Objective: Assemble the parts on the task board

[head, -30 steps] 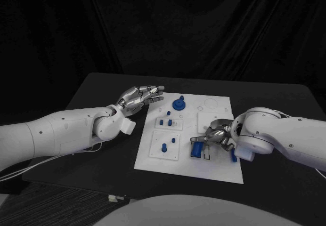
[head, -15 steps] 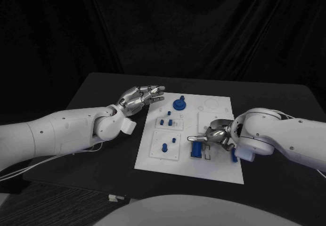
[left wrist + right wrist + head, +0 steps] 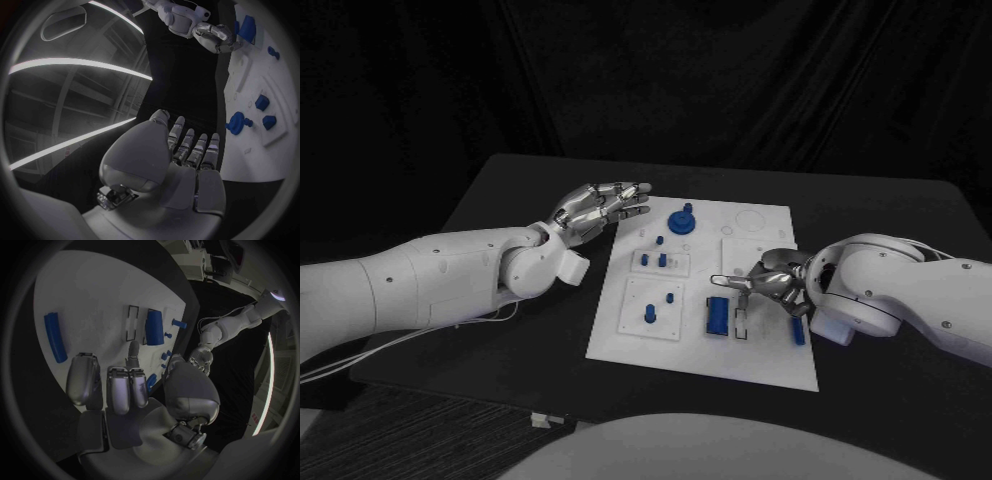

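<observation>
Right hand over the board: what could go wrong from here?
The right hand hovers empty, fingers spread, close to the blue block; a careless reach might knock it off its spot. The long blue bar lies by that wrist, so the forearm may sweep it off the task board.

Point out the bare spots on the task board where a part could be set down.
The task board is bare along its near edge, below the blue block and blue bar. The far right corner beyond the right hand holds no blue parts. Crowded: the left column, from the blue knob down to the pegs.
</observation>
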